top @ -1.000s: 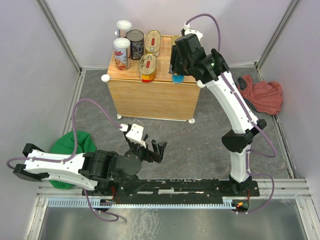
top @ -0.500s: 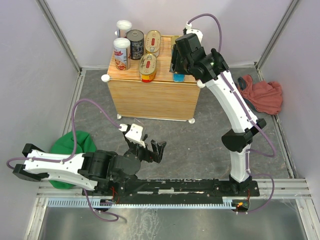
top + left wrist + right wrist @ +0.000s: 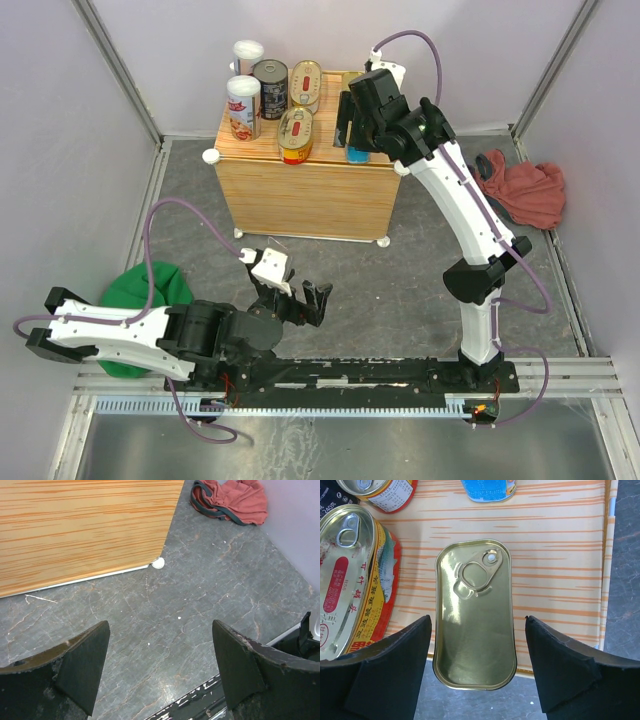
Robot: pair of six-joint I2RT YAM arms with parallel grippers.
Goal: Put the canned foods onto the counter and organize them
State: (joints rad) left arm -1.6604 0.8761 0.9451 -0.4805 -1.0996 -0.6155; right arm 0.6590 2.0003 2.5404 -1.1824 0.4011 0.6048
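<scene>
Found the right tool (image 3: 477,625) released over the desk (image 3: 560,555), with fingers (image 3: 385,670) just beside both long sides of a rectangular gold tin (image 3: 475,640) and not clenched on it. Noted this tin lying flat on the wood at the near edge of the desk, ring pull upward. Saw an oval gold-red tin (image 3: 350,580) just beside it and a blue tin (image 3: 487,490) farther along the top. Counted also, from above, two tall white-lidded cans (image 3: 243,105) and a dark round tin (image 3: 270,85) on the same desk. Found the left tool (image 3: 160,630) released too, high above the grey floor (image 3: 200,595), grasping nothing, well apart from a red cloth (image 3: 232,500).
</scene>
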